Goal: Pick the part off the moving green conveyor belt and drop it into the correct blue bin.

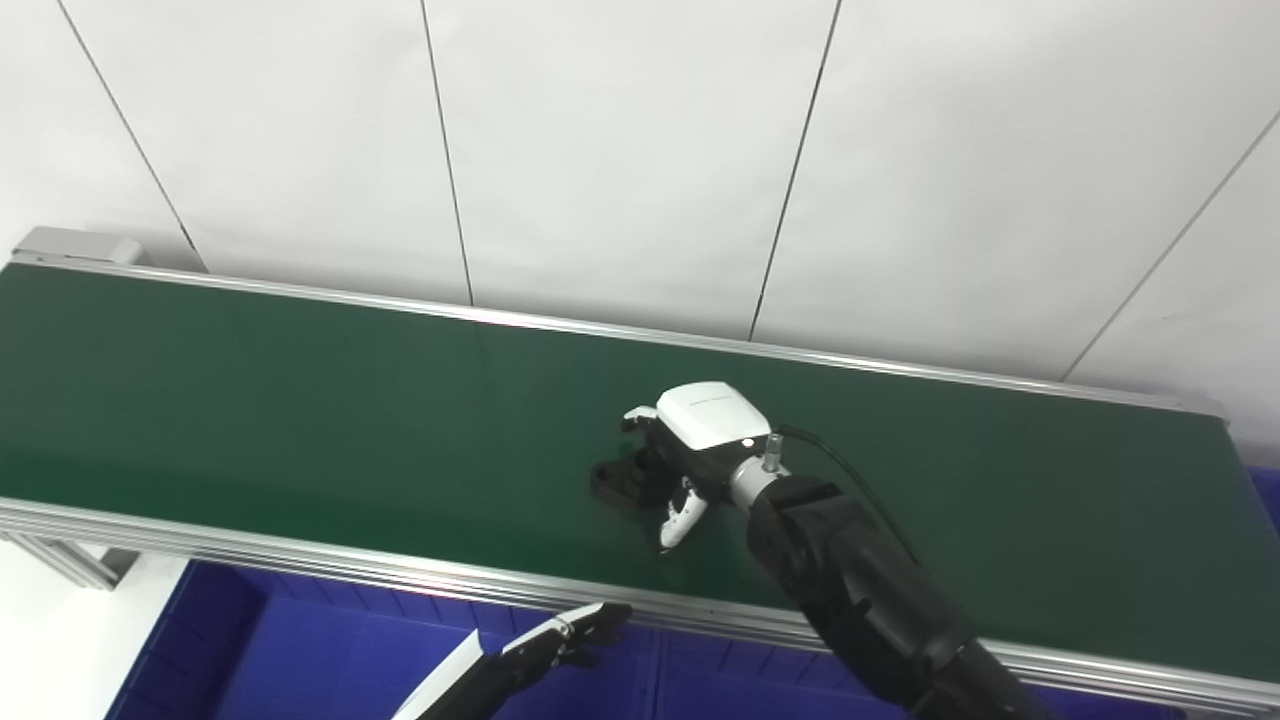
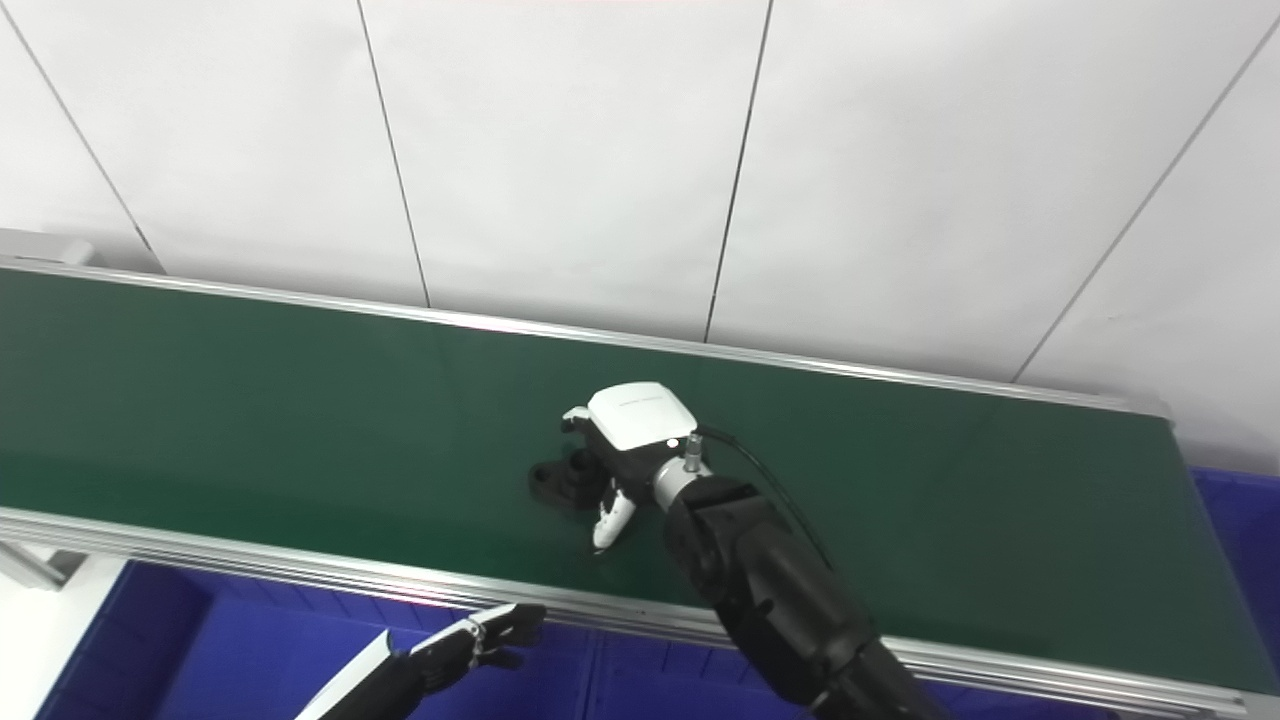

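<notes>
Left eye view: dark green conveyor belt [image 1: 300,400], wide bare run leftward; small black plastic part [image 1: 620,478] mid-belt, right hand [image 1: 690,450] with fingers curled around it, grip uncertain. Right eye view: left hand [image 2: 480,632] over blue plastic bin [image 2: 220,650] below near rail, fingers together, empty.

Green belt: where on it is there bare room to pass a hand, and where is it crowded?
The green belt is bare along its whole left stretch, between the far rail and the near rail, and also right of the right hand, toward the belt's end. It is crowded only mid-belt, where that hand reaches the black part. The left hand waits below the near rail, over the blue bin.
</notes>
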### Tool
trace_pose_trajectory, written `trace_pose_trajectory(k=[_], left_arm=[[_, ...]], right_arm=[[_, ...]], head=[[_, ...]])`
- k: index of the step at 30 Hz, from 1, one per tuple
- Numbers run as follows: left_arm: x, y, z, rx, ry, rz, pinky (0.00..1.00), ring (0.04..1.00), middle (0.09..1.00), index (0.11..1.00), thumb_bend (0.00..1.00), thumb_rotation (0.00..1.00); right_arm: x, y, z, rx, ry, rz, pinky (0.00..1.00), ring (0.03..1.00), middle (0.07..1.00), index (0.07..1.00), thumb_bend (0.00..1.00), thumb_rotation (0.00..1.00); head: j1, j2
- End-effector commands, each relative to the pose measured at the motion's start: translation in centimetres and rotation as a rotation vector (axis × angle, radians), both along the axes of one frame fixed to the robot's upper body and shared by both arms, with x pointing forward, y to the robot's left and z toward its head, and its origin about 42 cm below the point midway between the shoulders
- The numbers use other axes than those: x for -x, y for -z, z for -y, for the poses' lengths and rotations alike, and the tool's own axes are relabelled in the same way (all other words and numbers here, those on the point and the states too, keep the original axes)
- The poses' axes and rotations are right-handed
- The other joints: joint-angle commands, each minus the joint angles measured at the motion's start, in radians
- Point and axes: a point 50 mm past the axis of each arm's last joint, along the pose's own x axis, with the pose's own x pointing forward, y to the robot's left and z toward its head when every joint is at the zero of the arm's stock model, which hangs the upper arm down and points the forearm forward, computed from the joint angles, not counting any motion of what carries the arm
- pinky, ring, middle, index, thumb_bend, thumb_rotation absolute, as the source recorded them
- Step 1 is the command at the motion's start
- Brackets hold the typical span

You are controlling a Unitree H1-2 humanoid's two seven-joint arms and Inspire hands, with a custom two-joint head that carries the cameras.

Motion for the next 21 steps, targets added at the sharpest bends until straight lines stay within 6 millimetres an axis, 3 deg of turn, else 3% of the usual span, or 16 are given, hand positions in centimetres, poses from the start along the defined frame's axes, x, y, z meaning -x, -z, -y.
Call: trace_pose_trajectory(k=[1,3,4,11,13,14,15,19,21], left_arm=[[-0.1,-1.0,0.3,0.025,-0.01,0.038,0.8,0.867,0.911,0.897,0.63,0.28],[-0.1,-1.0,0.3,0.029,-0.011,0.038,0.79,0.867,0.912,0.898,0.63,0.28],[-0.1,-1.0,0.2,0.031,-0.012,0.039,0.79,0.867,0.912,0.897,0.63,0.27],[-0.3,-1.0,0.1,0.032,-0.009,0.04,0.79,0.873,0.912,0.898,0.62,0.27],[-0.4,-0.9,0.1,0.035,-0.01,0.038,0.79,0.873,0.912,0.898,0.63,0.28],[-0.4,-0.9,0.1,0.033,-0.008,0.042,0.79,0.87,0.912,0.896,0.62,0.28],[-0.5,-1.0,0.0,0.031,-0.006,0.043,0.79,0.868,0.912,0.897,0.62,0.28],[-0.5,-0.9,-0.1,0.035,-0.009,0.048,0.79,0.864,0.91,0.898,0.62,0.27],[-0.6,-0.8,-0.1,0.034,-0.009,0.049,0.78,0.861,0.909,0.897,0.62,0.28]], right_arm=[[0.9,1.2,0.8,0.024,-0.057,-0.009,0.54,0.603,0.679,0.707,0.61,0.0],[0.7,1.0,1.1,0.029,-0.06,0.014,0.4,0.454,0.555,0.568,0.53,0.0],[0.7,0.8,1.2,0.034,-0.058,0.022,0.33,0.416,0.526,0.553,0.52,0.0],[0.2,0.6,2.7,0.062,-0.16,0.16,0.23,0.36,0.449,0.542,0.51,0.0],[0.1,0.7,3.0,0.097,-0.205,0.211,0.2,0.397,0.489,0.494,0.52,0.0],[0.1,0.7,3.1,0.086,-0.219,0.235,0.18,0.29,0.477,0.486,0.53,0.0],[0.1,0.8,3.2,0.065,-0.227,0.256,0.18,0.267,0.433,0.493,0.52,0.0],[0.2,1.0,3.5,-0.008,-0.245,0.301,0.33,0.38,0.458,0.502,0.52,0.0],[0.2,1.1,3.5,-0.047,-0.25,0.321,0.35,0.399,0.463,0.504,0.52,0.0]], head=[[0.001,0.001],[0.001,0.001],[0.001,0.001],[-0.005,0.004],[-0.004,0.003],[-0.004,0.002],[-0.003,0.003],[-0.004,0.001],[-0.004,0.002]])
